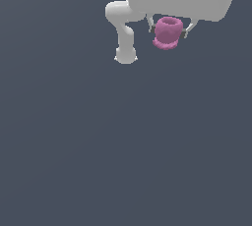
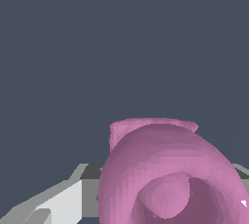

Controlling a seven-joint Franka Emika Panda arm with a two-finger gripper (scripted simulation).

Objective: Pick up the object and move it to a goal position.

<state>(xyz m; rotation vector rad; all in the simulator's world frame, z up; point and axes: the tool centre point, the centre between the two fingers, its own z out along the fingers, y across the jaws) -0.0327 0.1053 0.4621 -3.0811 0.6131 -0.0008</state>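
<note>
The white gripper (image 1: 168, 29) clamped its two fingers on either side of the pink cup-like object (image 1: 168, 32), held hollow end up at the far edge of the scene, above a plain dark grey-blue surface (image 1: 123, 146) filling the exterior view.

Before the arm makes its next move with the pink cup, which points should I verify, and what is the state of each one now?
1. Pink cup sits between the pincer fingers: ok.
2. Fingers press on both sides of the cup: ok in the exterior view, a finger at each side.
3. Cup orientation: ok, hollow opening toward the arm, flared rim away from it.
4. Cup is lifted off the floor: cannot tell, no shadow or contact shows.
5. Goal position is in view: not ok, no marker in either view.
6. Grip is firm: cannot tell.
</note>
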